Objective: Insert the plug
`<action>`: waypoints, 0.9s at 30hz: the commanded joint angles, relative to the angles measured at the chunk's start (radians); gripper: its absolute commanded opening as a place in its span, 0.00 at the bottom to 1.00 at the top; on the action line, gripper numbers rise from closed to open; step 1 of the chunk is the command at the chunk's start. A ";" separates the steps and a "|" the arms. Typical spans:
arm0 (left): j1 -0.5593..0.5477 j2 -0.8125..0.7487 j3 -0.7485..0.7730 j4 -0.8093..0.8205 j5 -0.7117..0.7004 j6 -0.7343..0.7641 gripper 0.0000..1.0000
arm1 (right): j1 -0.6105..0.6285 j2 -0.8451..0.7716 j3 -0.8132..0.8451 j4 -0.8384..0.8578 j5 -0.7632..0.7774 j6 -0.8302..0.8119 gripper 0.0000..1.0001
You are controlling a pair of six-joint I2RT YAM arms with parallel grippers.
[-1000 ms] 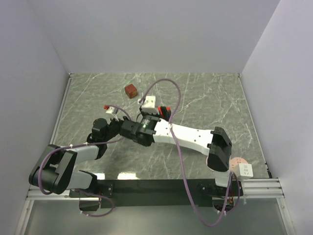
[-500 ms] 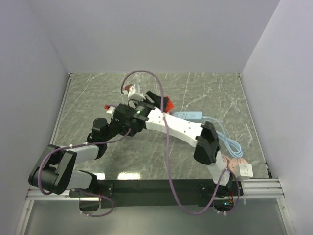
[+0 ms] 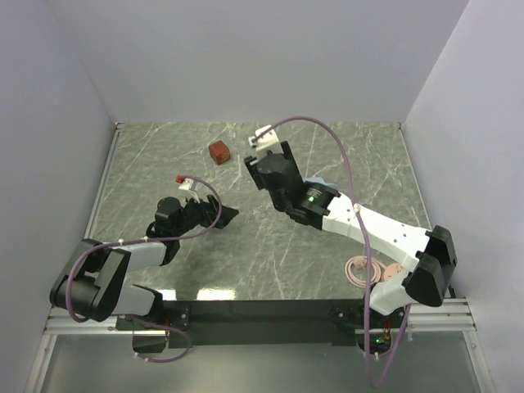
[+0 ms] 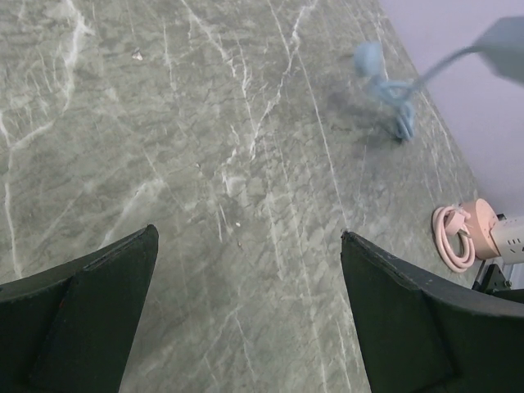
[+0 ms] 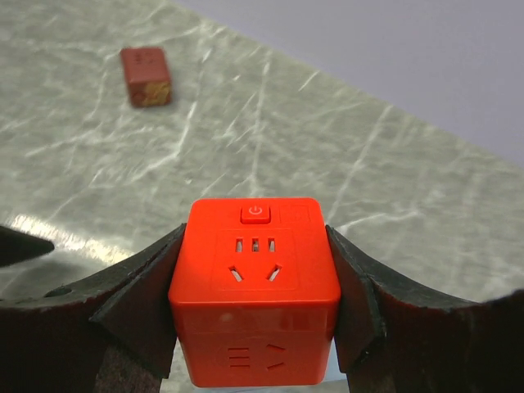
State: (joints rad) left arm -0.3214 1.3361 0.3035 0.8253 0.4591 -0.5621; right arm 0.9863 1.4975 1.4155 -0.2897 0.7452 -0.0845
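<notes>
Right gripper (image 5: 255,270) pinching the bright red plug (image 5: 255,291) over a veined grey-green table (image 3: 344,155)

The plug sits clamped between both dark fingers, its socket face with white slots and a small power button turned towards the wrist camera; seen from above it is in the far middle of the scene, near and to the right of the darker brownish-red cube (image 3: 219,152), which lies alone on the stone-look surface. The left gripper (image 4: 250,303) hangs low over the near left of the table, fingers spread wide with nothing between them. A light blue cable (image 4: 393,94) trails on the right side, and a coiled pink cable (image 3: 364,268) lies at the near right. Plain pale walls (image 3: 246,57) close the table in on the left, far and right sides
</notes>
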 commanded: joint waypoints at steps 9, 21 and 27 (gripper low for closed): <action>0.001 0.057 0.025 0.080 0.015 0.001 0.99 | -0.034 -0.132 -0.514 0.599 -0.170 0.130 0.00; -0.276 0.104 -0.041 0.258 -0.169 0.244 1.00 | -0.052 -0.137 -0.840 0.951 -0.151 0.423 0.00; -0.398 0.051 -0.087 0.325 -0.299 0.353 0.99 | -0.064 -0.123 -0.889 1.001 -0.190 0.468 0.00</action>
State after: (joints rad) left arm -0.6640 1.4063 0.2188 1.0744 0.2817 -0.3317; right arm 0.9337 1.3972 0.5323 0.5743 0.5545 0.3115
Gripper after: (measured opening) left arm 0.995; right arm 0.681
